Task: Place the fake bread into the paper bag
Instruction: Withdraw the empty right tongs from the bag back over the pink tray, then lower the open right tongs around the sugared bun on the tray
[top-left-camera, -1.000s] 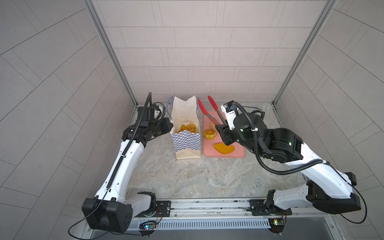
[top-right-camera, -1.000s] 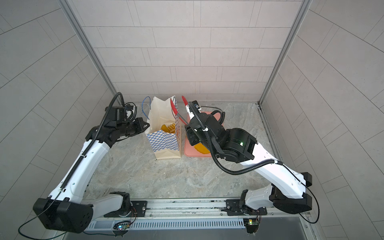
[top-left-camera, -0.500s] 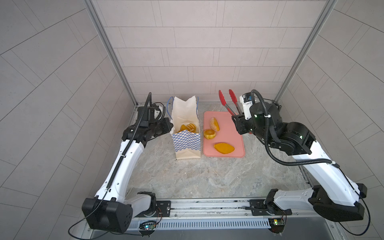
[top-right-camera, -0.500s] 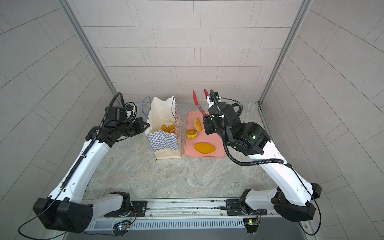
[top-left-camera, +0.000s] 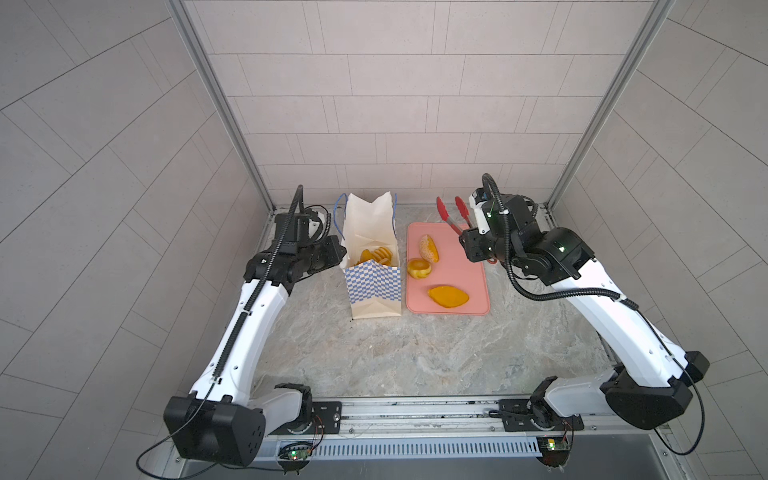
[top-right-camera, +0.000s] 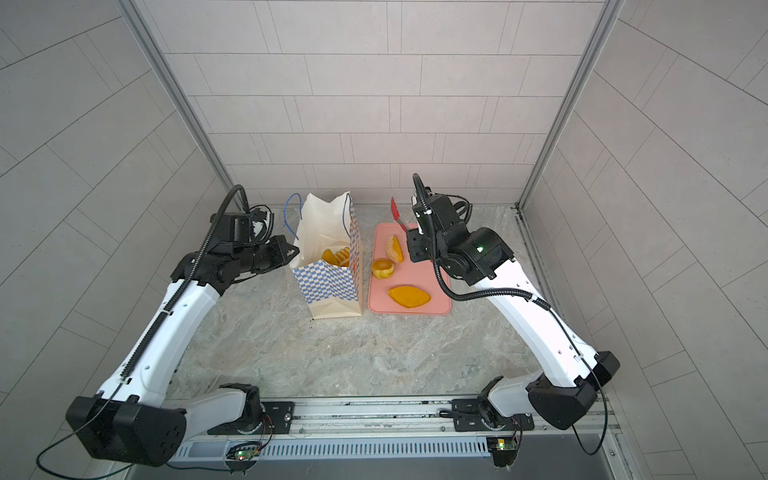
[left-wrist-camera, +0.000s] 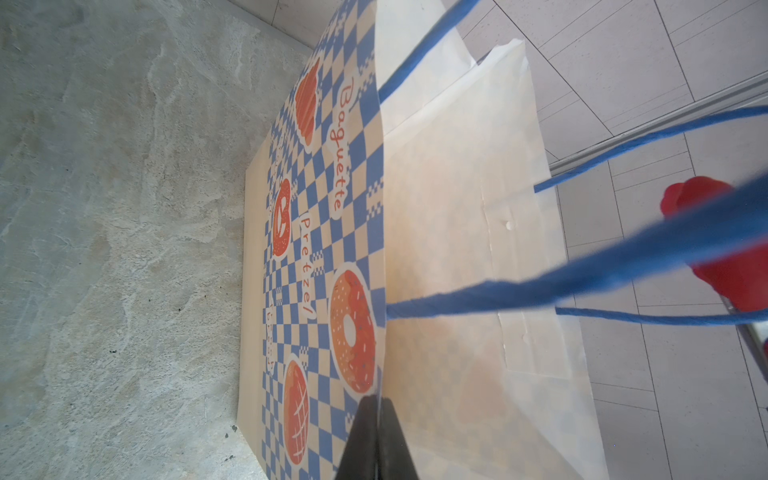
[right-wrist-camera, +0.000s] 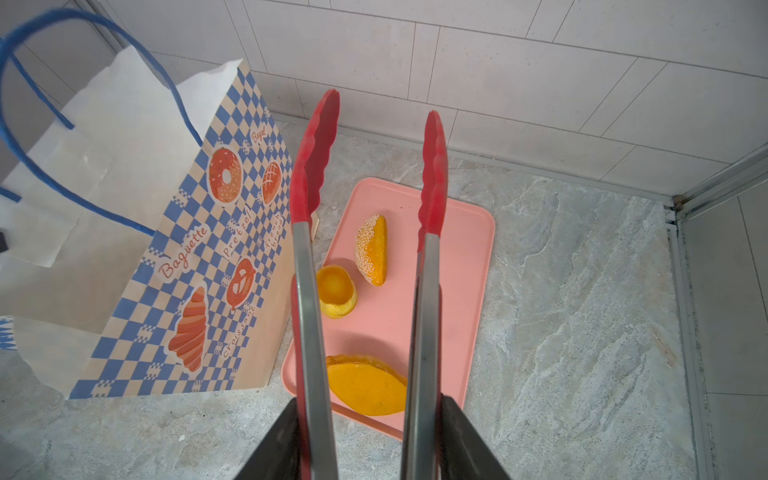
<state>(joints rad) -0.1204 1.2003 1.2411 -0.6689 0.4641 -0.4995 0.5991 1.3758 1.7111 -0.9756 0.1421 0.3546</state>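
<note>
Bag (top-left-camera: 374, 286) upright, mouth upward, loaf (top-left-camera: 448, 296) lying crosswise

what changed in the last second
The right tool, shut on the red tongs, swung them away from the paper bag toward the far right corner of the pink tray; the tongs are empty. The left tool stayed pinched on the bag's rim, and the fake bread on the tray stayed put.
</note>
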